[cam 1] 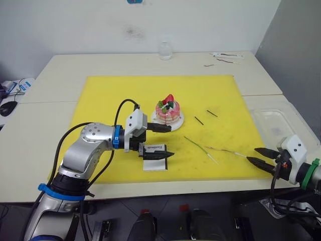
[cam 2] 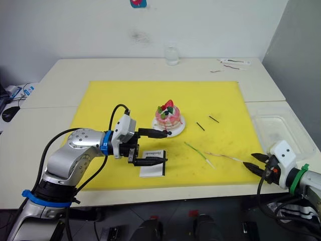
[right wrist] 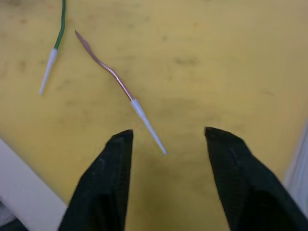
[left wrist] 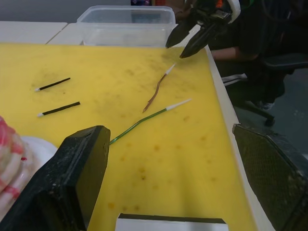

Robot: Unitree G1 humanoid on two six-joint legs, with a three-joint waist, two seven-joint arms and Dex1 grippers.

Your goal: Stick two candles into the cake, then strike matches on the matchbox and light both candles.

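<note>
Right hand (right wrist: pixel 163 180) open; candle (right wrist: pixel 120 86) just ahead.

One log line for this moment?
left pincer open over matchbox | right pincer open at tan candle | cake bare

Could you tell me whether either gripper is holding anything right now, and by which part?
Nothing is held. The left gripper is open between the cake and the matchbox; the right gripper is open near a candle's pale tip.

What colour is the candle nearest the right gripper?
Pinkish-brown with a white tip: the candle lies on the yellow mat just ahead of the right gripper, clearest in the right wrist view.
</note>
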